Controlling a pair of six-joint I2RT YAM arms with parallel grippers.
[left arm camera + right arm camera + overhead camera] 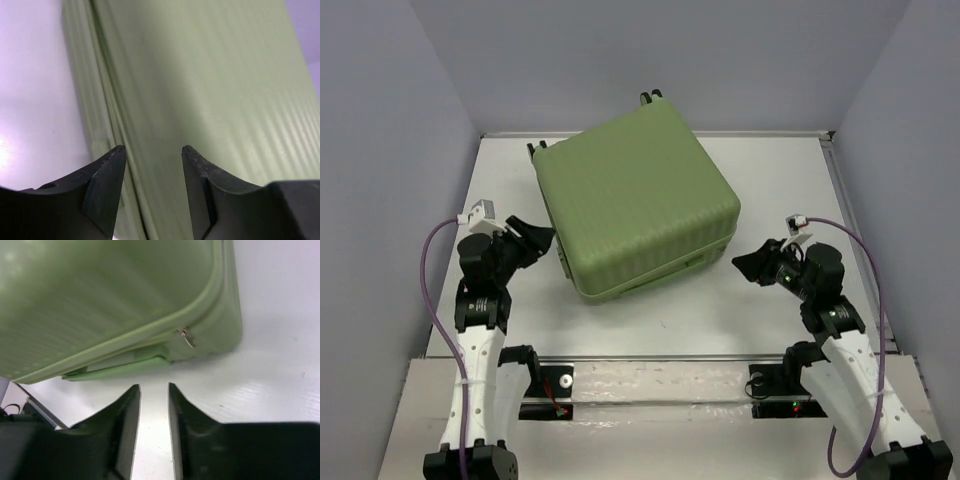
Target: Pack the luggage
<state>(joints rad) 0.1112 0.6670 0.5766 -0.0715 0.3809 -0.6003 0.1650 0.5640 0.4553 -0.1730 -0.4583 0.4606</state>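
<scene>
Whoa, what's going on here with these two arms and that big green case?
Two robot arms flank a light-green suitcase that lies flat, apparently closed, on the white table. Neither arm holds it. The left pincer hovers open by the case's left side, facing the seam. The right pincer, empty with its jaws only slightly apart, sits off the right corner near the zipper pull.

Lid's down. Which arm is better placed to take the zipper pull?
Right, likely: the right gripper faces the zipper pull on the luggage. The left gripper sees only ribbed shell and seam.
</scene>
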